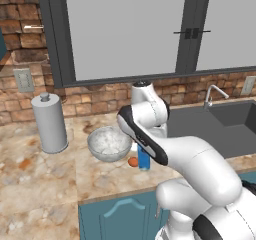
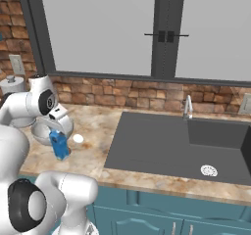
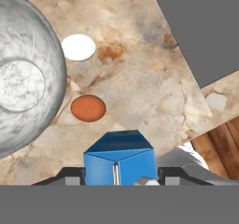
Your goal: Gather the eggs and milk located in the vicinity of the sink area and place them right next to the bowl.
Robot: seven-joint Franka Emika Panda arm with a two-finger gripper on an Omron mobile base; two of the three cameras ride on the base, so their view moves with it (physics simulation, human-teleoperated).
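The blue milk carton (image 3: 119, 164) stood upright on the marbled bench (image 1: 45, 179), near its front edge and just beside the bowl (image 1: 109, 143), on the side toward the sink (image 2: 166, 146). In the hand view the gripper (image 3: 116, 181) sat low over the carton with one dark finger (image 3: 70, 177) on either side of it; the jaws flanked the carton closely, but whether they pinched it or merely stood beside it could not be told. The orange-brown egg (image 3: 88, 108) lay on the bench between the carton and the bowl, just beside the bowl's rim and apart from the carton. The white egg (image 3: 78, 47) lay farther back, also close to the bowl's rim and clear of the brown one. The sink was sunk into the bench toward its right end, with the thin tap (image 2: 188, 105) at its back edge. A tall grey canister (image 1: 49, 122) stood near the brick wall on the bowl's far side, well apart from the carton.
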